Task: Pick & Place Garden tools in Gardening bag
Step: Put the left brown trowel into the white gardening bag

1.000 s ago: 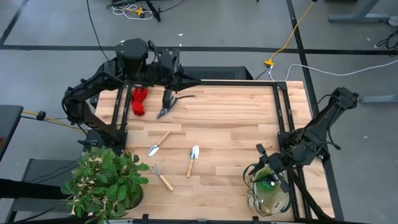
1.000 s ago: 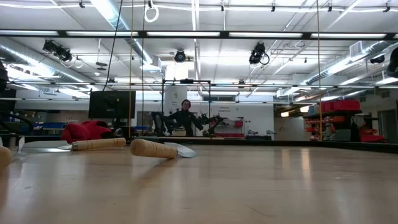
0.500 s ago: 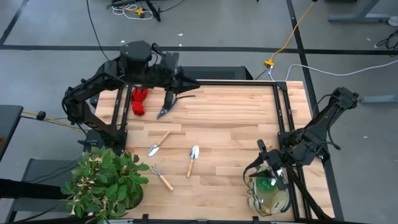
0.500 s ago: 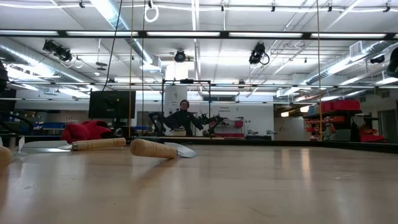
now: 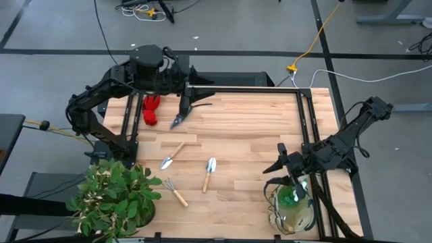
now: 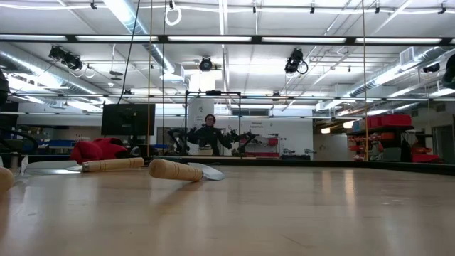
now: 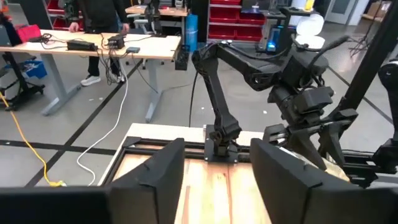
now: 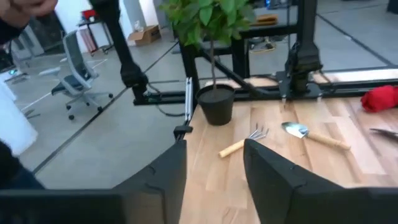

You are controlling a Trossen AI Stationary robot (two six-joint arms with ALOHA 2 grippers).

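The beige gardening bag (image 5: pixel 290 209) stands at the table's near right, with a green-and-white item (image 5: pixel 291 198) inside it. My right gripper (image 5: pixel 279 162) is open and empty, just beyond the bag's far-left rim; its fingers show apart in the right wrist view (image 8: pixel 214 180). My left gripper (image 5: pixel 197 86) is open and empty at the far edge, above the dark pruning shears (image 5: pixel 182 111). Red gloves (image 5: pixel 150 110) lie left of the shears. Two trowels (image 5: pixel 172 155) (image 5: pixel 210 173) and a small rake (image 5: pixel 175 192) lie flat at the near left.
A leafy potted plant (image 5: pixel 111 199) stands at the near left corner, close to the rake. Black frame rails run along the table's left, far and right edges (image 5: pixel 304 115). Bare wood lies between the trowels and the bag (image 5: pixel 250 135).
My right gripper has moved off the bag's mouth toward the table's far edge and a little to the left. The bag and the tools on the table have stayed where they were.
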